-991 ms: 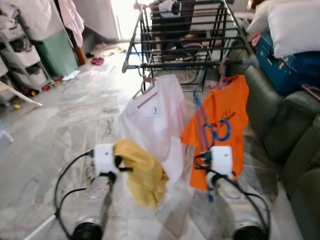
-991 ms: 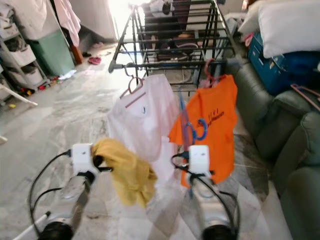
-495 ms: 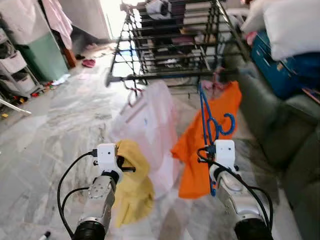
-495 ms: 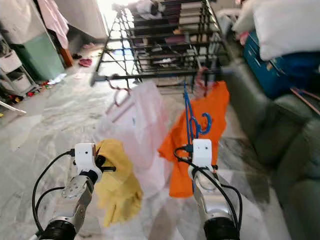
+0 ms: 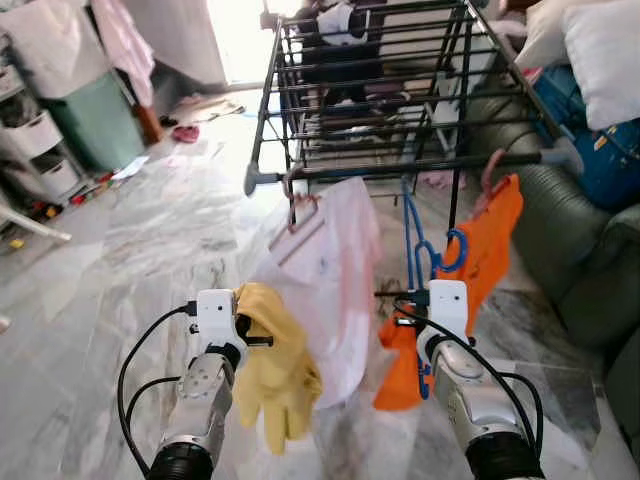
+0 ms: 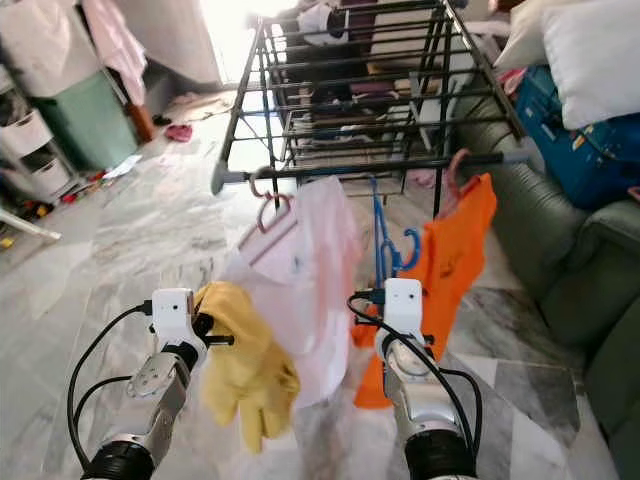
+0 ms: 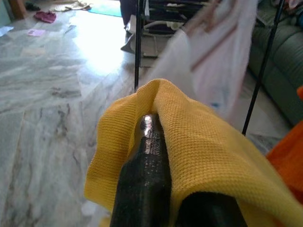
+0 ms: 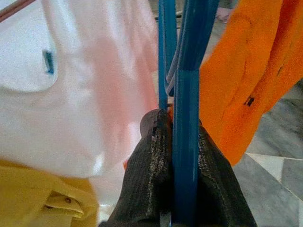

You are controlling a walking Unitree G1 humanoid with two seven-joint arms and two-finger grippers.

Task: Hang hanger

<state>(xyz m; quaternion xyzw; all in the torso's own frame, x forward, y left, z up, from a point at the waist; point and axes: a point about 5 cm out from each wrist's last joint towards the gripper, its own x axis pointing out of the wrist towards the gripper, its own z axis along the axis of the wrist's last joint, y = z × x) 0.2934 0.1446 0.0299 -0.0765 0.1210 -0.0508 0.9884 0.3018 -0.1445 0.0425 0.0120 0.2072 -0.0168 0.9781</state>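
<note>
Blue hanger glossy plastic; yellow cloth coarse knit.

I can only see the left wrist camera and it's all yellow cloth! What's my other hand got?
Observer: The right gripper has its jaws shut on a blue hanger, held upright.
Operator: Where do I hang it?
Observer: The rack's front bar runs just above the hanger's top.
Operator: Is there room?
Observer: The hanger sits in the gap between a white shirt and an orange shirt, both hanging from that bar.
</note>
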